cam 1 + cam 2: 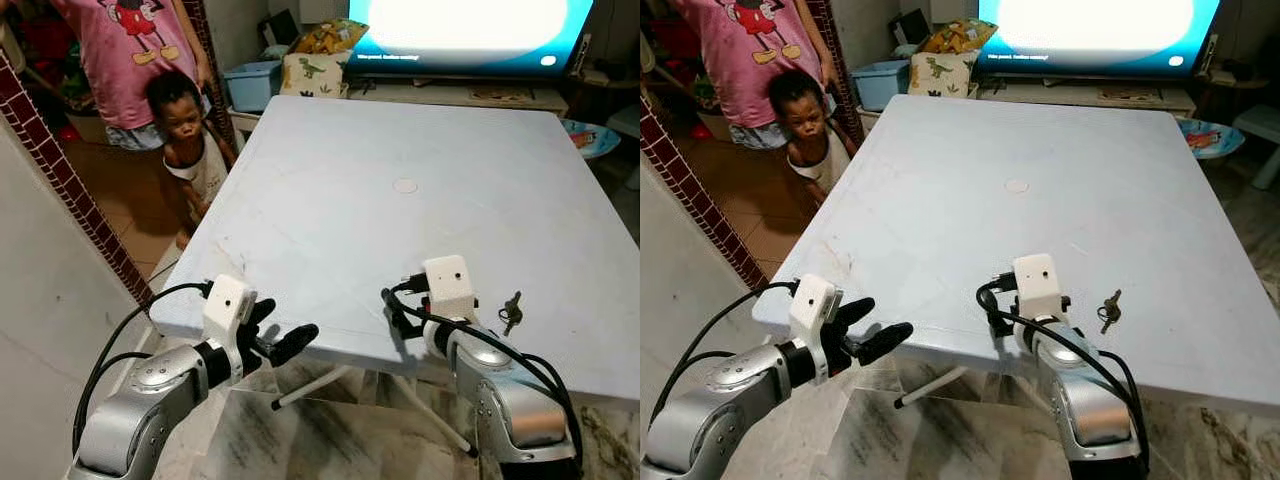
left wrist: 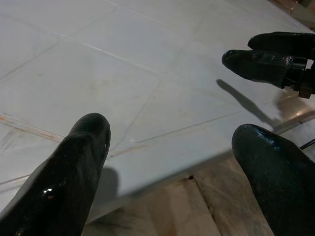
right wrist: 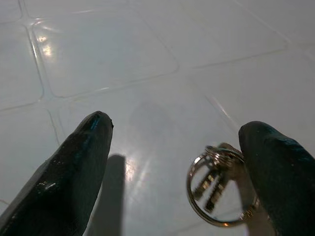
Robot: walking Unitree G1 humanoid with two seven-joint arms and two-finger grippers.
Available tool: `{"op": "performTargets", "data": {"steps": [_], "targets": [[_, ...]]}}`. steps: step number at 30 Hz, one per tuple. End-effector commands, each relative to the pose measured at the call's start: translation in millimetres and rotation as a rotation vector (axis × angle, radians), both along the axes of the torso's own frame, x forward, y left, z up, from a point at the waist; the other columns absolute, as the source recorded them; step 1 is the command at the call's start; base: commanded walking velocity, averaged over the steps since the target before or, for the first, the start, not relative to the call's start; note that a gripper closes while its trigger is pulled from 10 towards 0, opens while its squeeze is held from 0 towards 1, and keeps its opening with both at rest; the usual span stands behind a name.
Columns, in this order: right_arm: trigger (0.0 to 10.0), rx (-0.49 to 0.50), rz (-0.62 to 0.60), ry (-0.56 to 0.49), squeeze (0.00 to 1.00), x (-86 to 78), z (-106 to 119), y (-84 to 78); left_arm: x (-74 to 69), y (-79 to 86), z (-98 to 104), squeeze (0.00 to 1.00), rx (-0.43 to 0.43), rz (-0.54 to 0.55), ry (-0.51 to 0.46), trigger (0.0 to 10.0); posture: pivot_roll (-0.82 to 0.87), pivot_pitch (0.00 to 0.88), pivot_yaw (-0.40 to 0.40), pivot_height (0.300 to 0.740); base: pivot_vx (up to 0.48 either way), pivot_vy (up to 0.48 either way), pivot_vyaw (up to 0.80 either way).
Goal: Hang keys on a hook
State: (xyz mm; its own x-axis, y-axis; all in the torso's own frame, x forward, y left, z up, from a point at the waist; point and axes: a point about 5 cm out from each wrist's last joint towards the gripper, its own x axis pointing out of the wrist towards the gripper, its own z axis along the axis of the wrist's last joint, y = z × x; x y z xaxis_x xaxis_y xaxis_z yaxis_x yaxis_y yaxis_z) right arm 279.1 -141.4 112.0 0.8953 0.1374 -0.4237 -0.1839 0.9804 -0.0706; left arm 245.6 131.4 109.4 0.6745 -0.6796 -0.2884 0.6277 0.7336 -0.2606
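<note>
The robot is standing at the near edge of a white, tile-patterned table [image 1: 400, 150], and the small bunch of metal keys on a round steel ring [image 3: 219, 189] is lying flat near that edge, on the robot's right. The right gripper [image 3: 177, 172] is hovering low over the tabletop with its two long black fingers spread wide and holding nothing. In the right wrist view the ring is sitting just beside the inner face of one finger [image 3: 280, 167], not centred in the gap, while the other finger [image 3: 69, 167] is well apart from it. From the head cameras the keys [image 1: 512, 310] are lying just to the outer side of the right wrist.

The left gripper [image 1: 285, 335] is waiting at the table's front edge, fingers parted and empty, pointing across toward the right one.

The step in hand looks like the pickup. To do it well, I'd say the right gripper needs shifting sideways so the ring falls midway between the fingertips, then lowering until the tips are nearly brushing the surface before closing. A flat ring on a smooth, glossy top is likely to skid away if one finger reaches it first.

No hook is showing yet. A child [image 1: 185, 130] and another person in a pink shirt [image 1: 130, 50] are watching from beyond the table's far left corner.
</note>
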Motion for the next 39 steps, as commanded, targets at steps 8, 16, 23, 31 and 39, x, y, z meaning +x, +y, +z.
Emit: {"op": "performTargets", "data": {"steps": [8,16,23,31,39], "targets": [[10.0,-0.045,0.006,-0.076,0.0,2.0,8.7,-1.2,8.3,1.4,3.5,0.0,-0.02,0.088,-0.013,10.0,0.0,0.034,0.03,0.74,0.0,0.0,0.0],[10.0,-0.044,0.001,-0.098,0.0,2.5,12.1,-1.4,12.3,5.2,8.0,0.0,-0.052,0.132,-0.021,10.0,0.0,0.038,0.03,0.74,0.0,0.0,0.0],[10.0,-0.049,-0.004,-0.102,0.0,1.6,12.1,-2.0,12.2,3.0,8.9,0.0,-0.055,0.122,-0.019,10.0,0.0,0.042,0.032,0.74,0.0,0.0,0.0],[10.0,-0.056,-0.009,-0.094,0.0,0.9,10.7,-3.0,12.5,1.6,8.5,0.0,-0.057,0.117,-0.017,10.0,0.0,0.042,0.032,0.74,0.0,0.283,-0.38],[10.0,-0.058,-0.008,-0.092,0.0,0.7,10.5,-2.6,11.3,-0.9,8.1,0.0,-0.061,0.11,-0.017,10.0,0.0,0.042,0.032,0.74,0.0,0.382,-0.76]]}}
